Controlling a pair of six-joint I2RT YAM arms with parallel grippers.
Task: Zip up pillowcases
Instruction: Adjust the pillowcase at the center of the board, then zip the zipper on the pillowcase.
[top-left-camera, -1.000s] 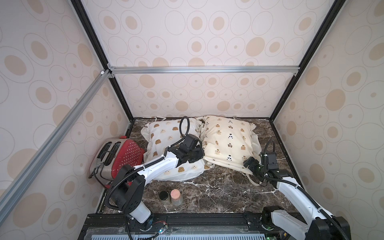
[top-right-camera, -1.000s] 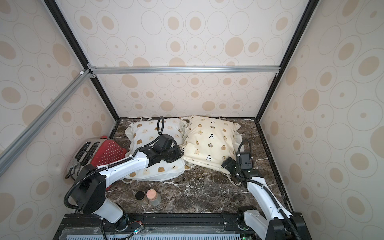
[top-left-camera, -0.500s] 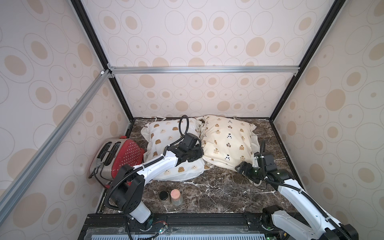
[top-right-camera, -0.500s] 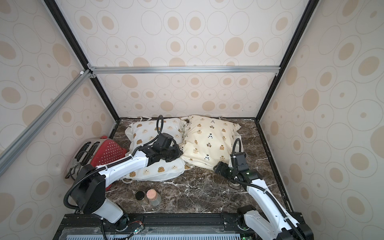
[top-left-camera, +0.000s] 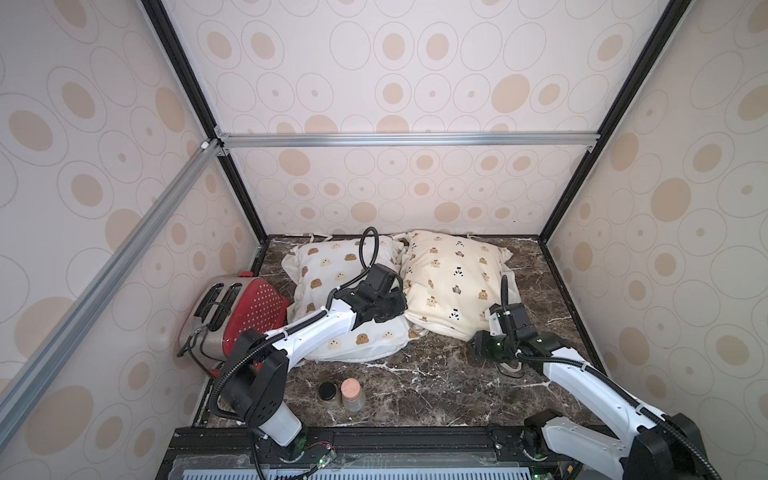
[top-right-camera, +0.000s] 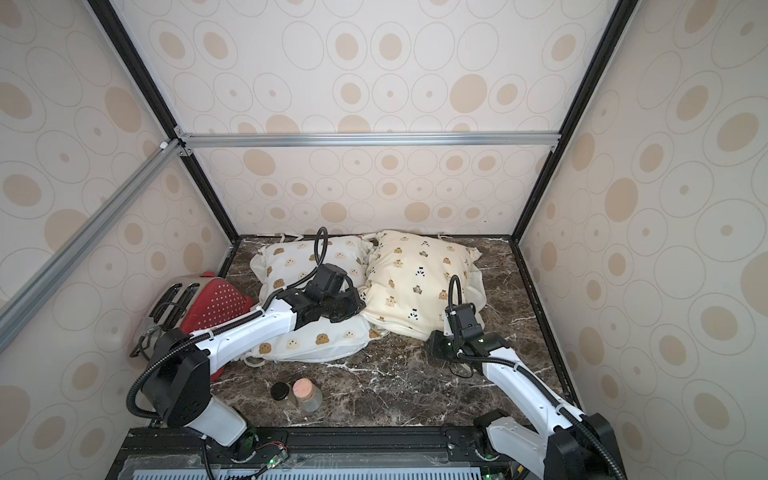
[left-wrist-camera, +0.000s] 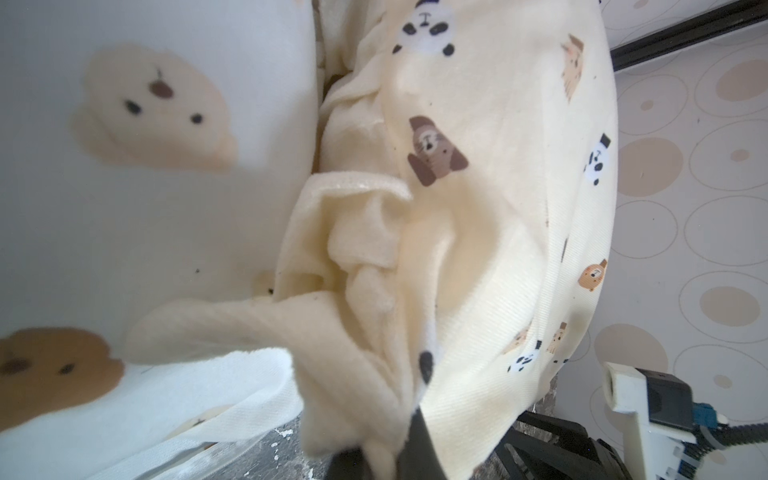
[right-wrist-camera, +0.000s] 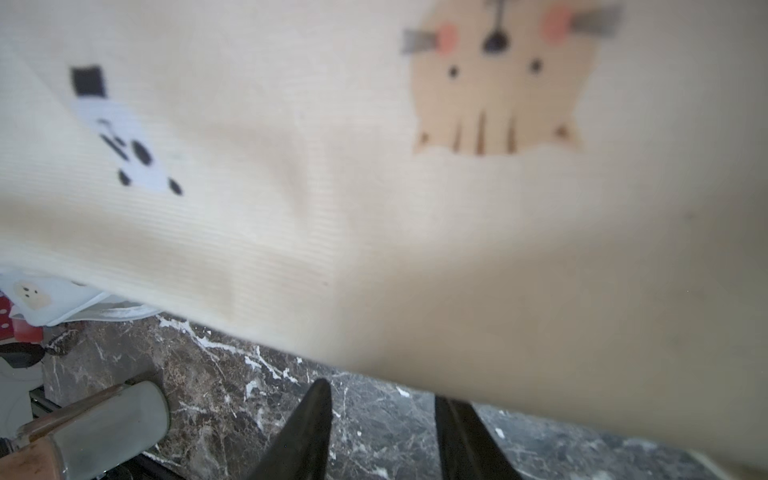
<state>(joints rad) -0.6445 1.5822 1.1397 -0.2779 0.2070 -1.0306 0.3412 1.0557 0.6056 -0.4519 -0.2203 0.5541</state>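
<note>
At the back of the dark marble tabletop (top-left-camera: 436, 386) the white ruffle-edged pillow with brown and cream blob faces (top-left-camera: 328, 266) lies touching the cream-yellow ruffle-edged pillow with small bears (top-left-camera: 453, 270). The left claw (left-wrist-camera: 382, 453) is pinched tight on a fold of the cream-yellow pillow's ruffle, where the two pillows meet; the right claw (right-wrist-camera: 382, 419) sits low at that pillow's near edge, its jaws partly apart over bare marble, gripping nothing.
</note>
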